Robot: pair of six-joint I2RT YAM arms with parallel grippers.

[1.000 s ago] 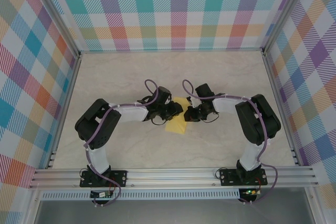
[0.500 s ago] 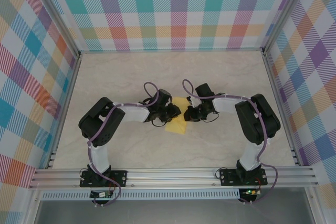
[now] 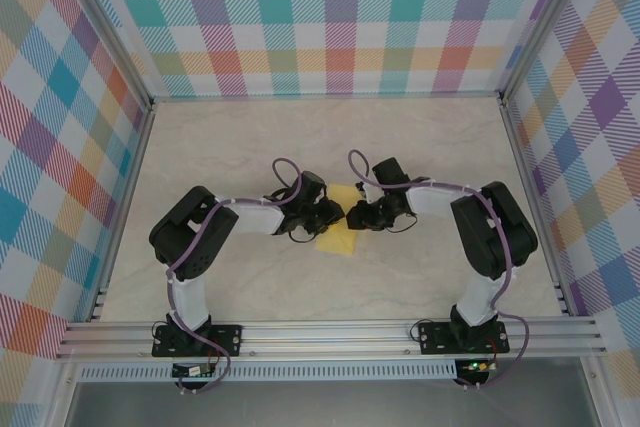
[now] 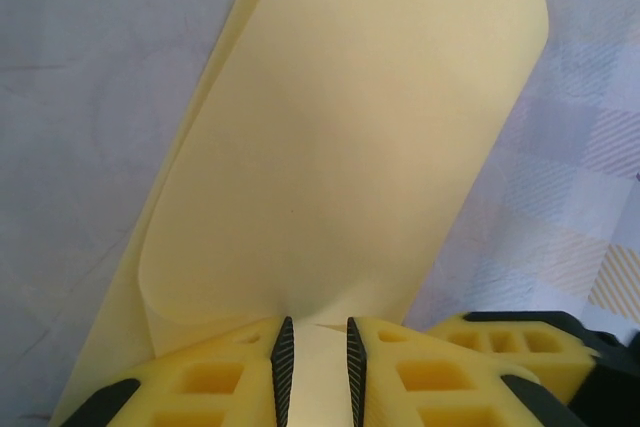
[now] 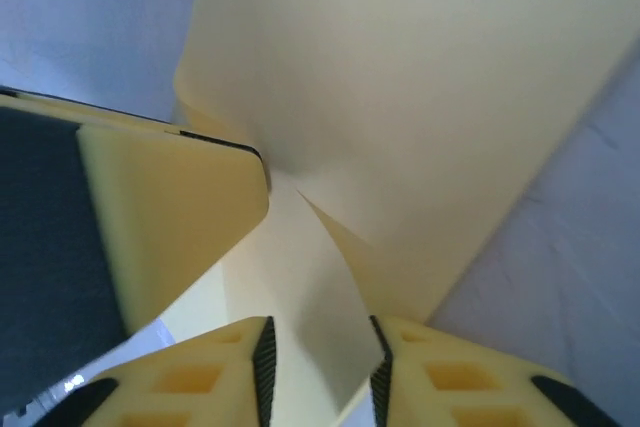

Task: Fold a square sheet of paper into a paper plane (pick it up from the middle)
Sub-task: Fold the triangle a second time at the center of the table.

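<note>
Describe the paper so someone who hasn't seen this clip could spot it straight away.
On the pale marbled table, look at the middle, where the left gripper and right gripper nearly meet. The paper lies under them, one part curling up between their fingers. It is a thin, plain yellow sheet beside the black-and-white arms.

Looking down on a pale, marbled table (image 3: 220,147), boxed in by metal rails (image 3: 330,332) on the near side and by plaid walls on the other three. Right in the middle, just one thing on it: yellow paper (image 3: 336,241). Lying flat at its near end, touching the tabletop. Lifting off the surface at its far end. From the left wrist, curling up into a rounded fold over the grey-white top, with a lower layer peeking out along the left edge. From the right wrist, creased and raised above the table.
</note>
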